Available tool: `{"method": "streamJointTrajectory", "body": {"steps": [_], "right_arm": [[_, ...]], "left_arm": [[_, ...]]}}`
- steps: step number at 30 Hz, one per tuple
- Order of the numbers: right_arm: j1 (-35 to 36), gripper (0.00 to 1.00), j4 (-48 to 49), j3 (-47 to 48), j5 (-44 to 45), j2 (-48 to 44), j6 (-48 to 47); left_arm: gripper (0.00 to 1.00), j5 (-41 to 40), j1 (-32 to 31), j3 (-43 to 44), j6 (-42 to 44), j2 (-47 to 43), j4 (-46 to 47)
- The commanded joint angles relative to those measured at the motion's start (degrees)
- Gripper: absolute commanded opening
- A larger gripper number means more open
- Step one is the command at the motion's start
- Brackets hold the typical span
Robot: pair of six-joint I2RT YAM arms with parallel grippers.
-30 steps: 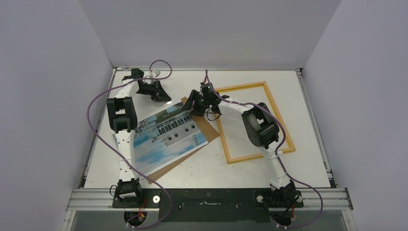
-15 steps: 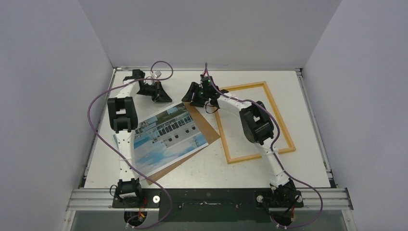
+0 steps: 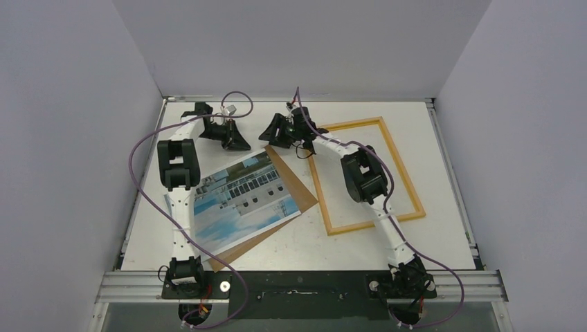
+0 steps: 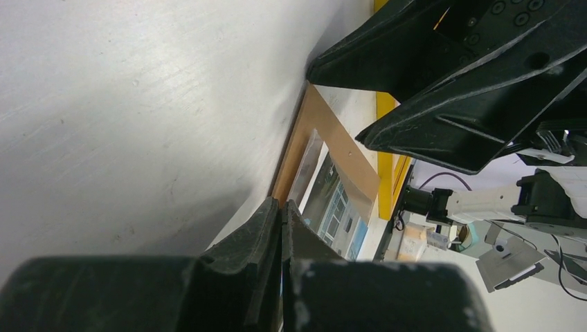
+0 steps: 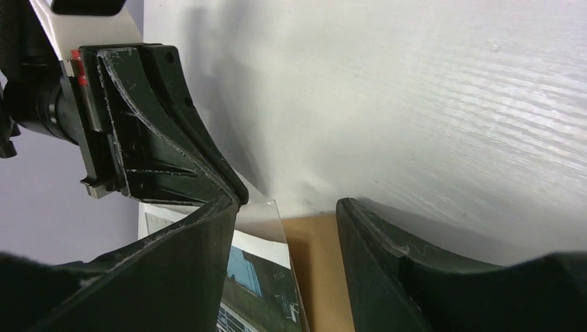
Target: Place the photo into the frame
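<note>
One photo (image 3: 242, 200) on brown board (image 3: 294, 185) (frame (image 3: 353, 124) beside)

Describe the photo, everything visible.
The photo is a rectangular paper print: a pale building with rows of dark windows, blue sky and cloud. It lies flat, face up, skewed, on a brown board that juts out past its right and near edges. The left arm crosses above its left edge. A clear sheet covers its far corner. It lies left of the frame, not touching it.
</note>
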Motion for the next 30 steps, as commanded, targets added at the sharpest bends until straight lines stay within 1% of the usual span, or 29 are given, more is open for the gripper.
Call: {"method": "streamJointTrajectory", "body": {"steps": [1, 7, 13, 22, 24, 27, 30], "right_arm": [[0.6, 0.56, 3.2, 2.2, -4.0, 1.6, 0.5], [0.8, 0.54, 2.8, 3.7, -5.8, 2.4, -0.1], [1.0, 0.46, 3.6, 3.2, -9.0, 1.9, -1.4], [0.9, 0.43, 5.3, 2.3, -9.6, 1.0, -1.5], [0.8, 0.45, 6.3, 1.5, -9.5, 0.4, -1.7], [0.8, 0.55, 7.5, 0.1, -8.8, -1.1, -2.2], [0.8, 0.59, 7.6, -1.3, -7.0, -2.8, -3.3]], "left_arm": [[0.00, 3.3, -0.5, 0.0, 1.2, -2.9, -1.2], [0.00, 4.1, -0.5, 0.6, 1.0, -3.4, -0.9], [0.00, 5.4, -0.7, 0.4, 0.7, -4.2, -0.3], [0.00, 5.9, -1.1, 0.2, 1.0, -5.2, -0.4], [0.00, 6.1, -1.2, 0.3, 0.9, -5.4, -0.4], [0.00, 6.1, -1.4, 0.4, 0.9, -5.7, -0.1], [0.00, 6.0, -1.4, 0.7, 0.8, -5.8, -0.1]]}}
